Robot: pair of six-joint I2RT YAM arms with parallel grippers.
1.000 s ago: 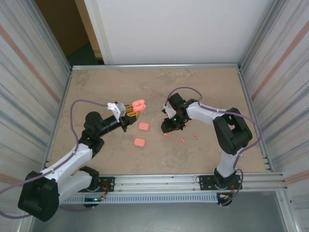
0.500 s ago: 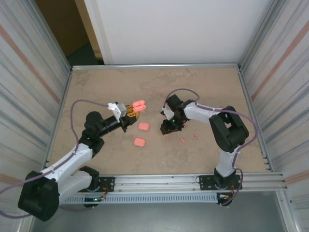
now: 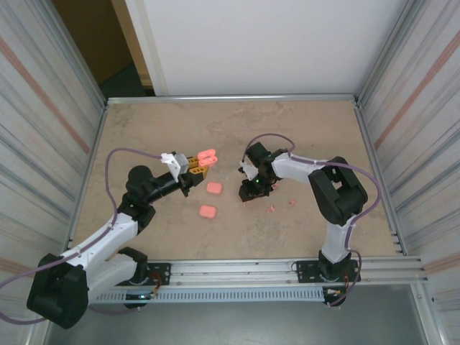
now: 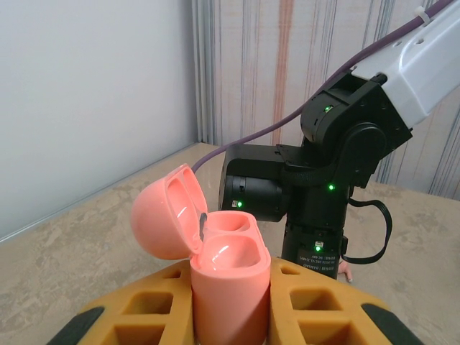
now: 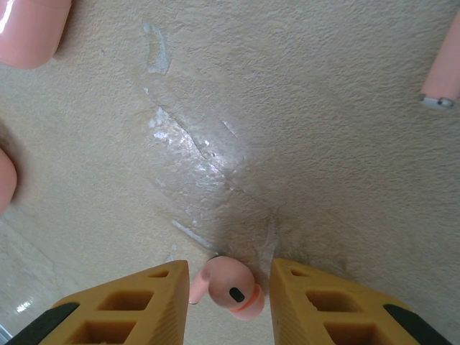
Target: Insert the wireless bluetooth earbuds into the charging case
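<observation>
My left gripper [image 3: 192,167] [image 4: 230,320] is shut on a salmon-pink charging case [image 3: 208,156] [image 4: 230,277] and holds it upright above the table. The lid [image 4: 162,219] is swung open, and both wells look empty. My right gripper [image 3: 249,192] [image 5: 228,305] is down at the table, open, with its yellow fingers [image 5: 162,305] on either side of one small pink earbud [image 5: 228,286]. The stem lies against the left finger, and a thin gap shows on the right. Two more earbuds [image 3: 272,208] [image 3: 292,202] lie on the table to the right of it.
Two closed pink cases [image 3: 214,187] [image 3: 208,212] lie on the table between the arms; one shows at the top left of the right wrist view [image 5: 29,29]. Another earbud's stem [image 5: 442,79] lies at that view's right edge. The right arm's black wrist [image 4: 316,194] stands just behind the held case.
The right gripper has shifted a little to the left and its fingers have drawn in around the earbud. The left arm and its case have stayed still.
</observation>
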